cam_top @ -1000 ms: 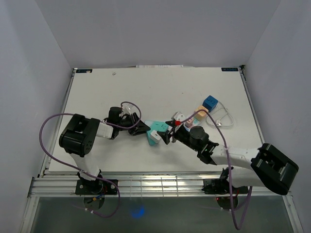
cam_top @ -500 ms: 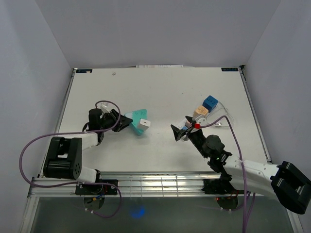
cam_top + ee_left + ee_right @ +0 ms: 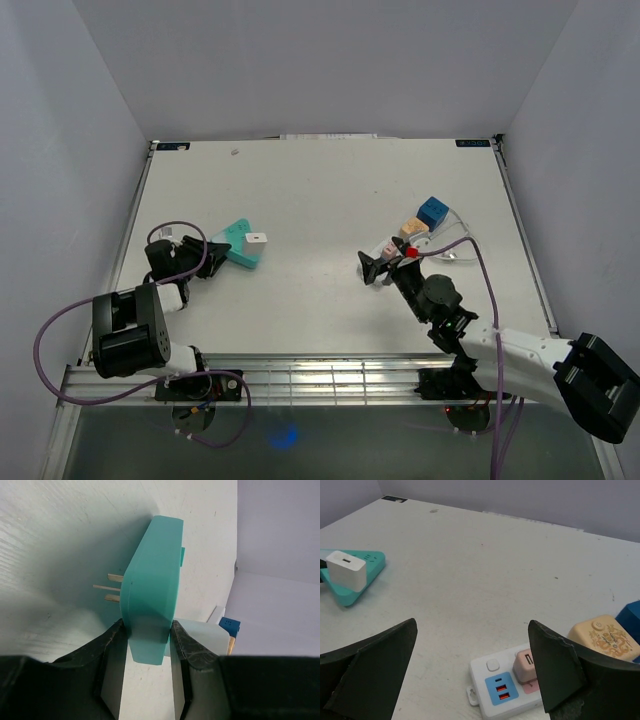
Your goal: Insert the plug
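Observation:
My left gripper (image 3: 214, 256) is shut on the corner of a teal triangular adapter (image 3: 238, 246) at the table's left side. A white cube plug (image 3: 257, 240) sits in the adapter's top face. In the left wrist view the adapter (image 3: 152, 585) stands on edge between my fingers (image 3: 112, 655), with three metal prongs (image 3: 107, 587) sticking out to the left. My right gripper (image 3: 373, 268) is open and empty, just in front of a white power strip (image 3: 502, 690). The strip holds a pink plug (image 3: 527, 662) and a beige plug (image 3: 602, 637).
A blue cube plug (image 3: 432, 211) sits at the strip's far end, beside a loop of white cable (image 3: 458, 246). The right wrist view also shows the teal adapter (image 3: 370, 566) far off to the left. Purple arm cables hang by both bases.
My left gripper has pulled back from the table's middle to the left, carrying the teal adapter with the white plug. My right gripper has drawn back to the right, by the power strip.

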